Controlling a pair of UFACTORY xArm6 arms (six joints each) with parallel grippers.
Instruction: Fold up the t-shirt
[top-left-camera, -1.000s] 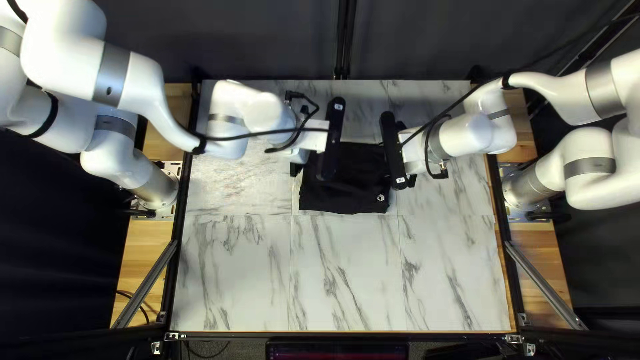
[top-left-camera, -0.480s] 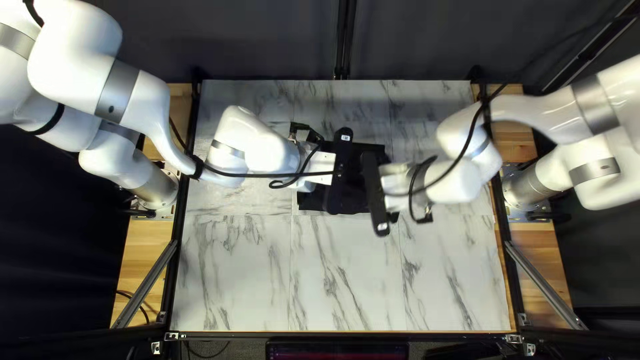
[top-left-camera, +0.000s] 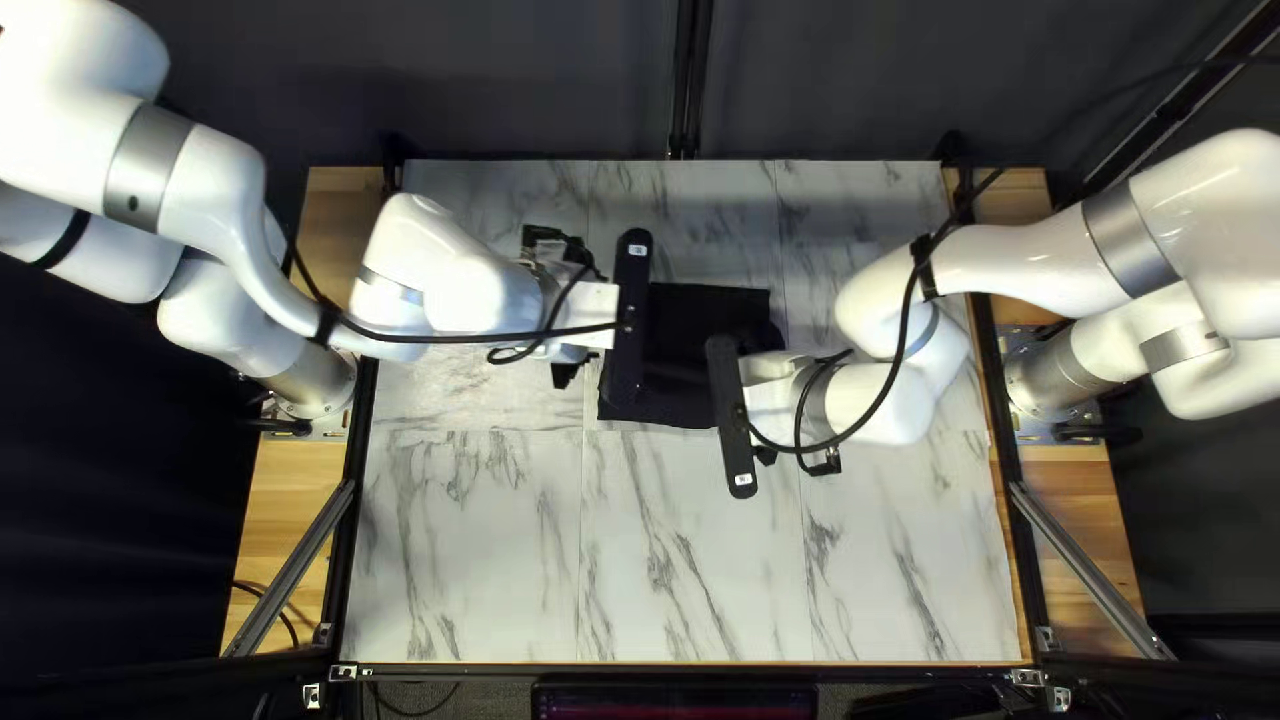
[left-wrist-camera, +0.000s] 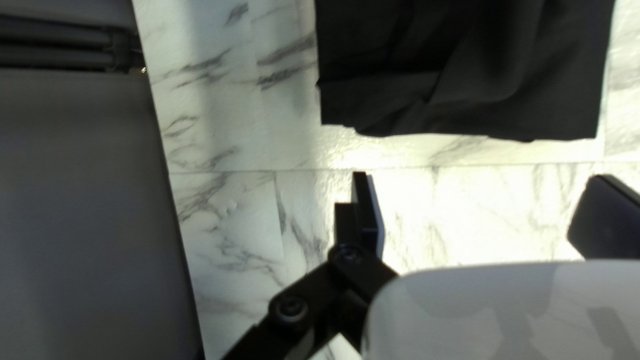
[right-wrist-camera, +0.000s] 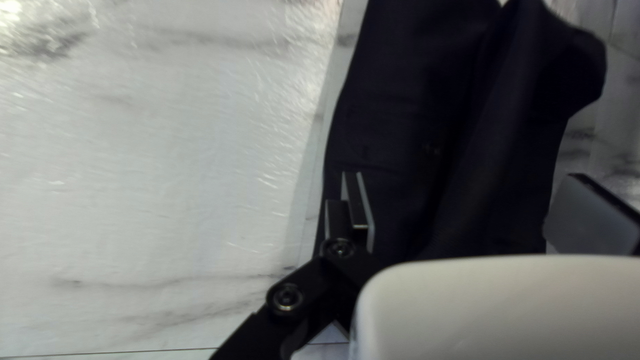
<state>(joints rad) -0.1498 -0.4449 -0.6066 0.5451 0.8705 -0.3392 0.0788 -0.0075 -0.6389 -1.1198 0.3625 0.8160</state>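
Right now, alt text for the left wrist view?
A creased black t-shirt with an uneven edge lies on a white marbled table, ahead of my open left gripper. The gripper's two black fingers stand wide apart, no cloth between them; beyond the table's edge is a dark curtain.

Bright light washed the tabletop (top-left-camera: pixel 467 574), while the curtain (top-left-camera: pixel 467 80) behind lay dim. Glare whitened the left wrist view's centre and streaked the right one's upper left.

No readable text or numbers. Small pale mark (top-left-camera: pixel 639 250) at far end of left arm's bar (top-left-camera: pixel 627 327), second pale mark (top-left-camera: pixel 743 479) at near end of right arm's bar (top-left-camera: pixel 730 407); both too small to read.
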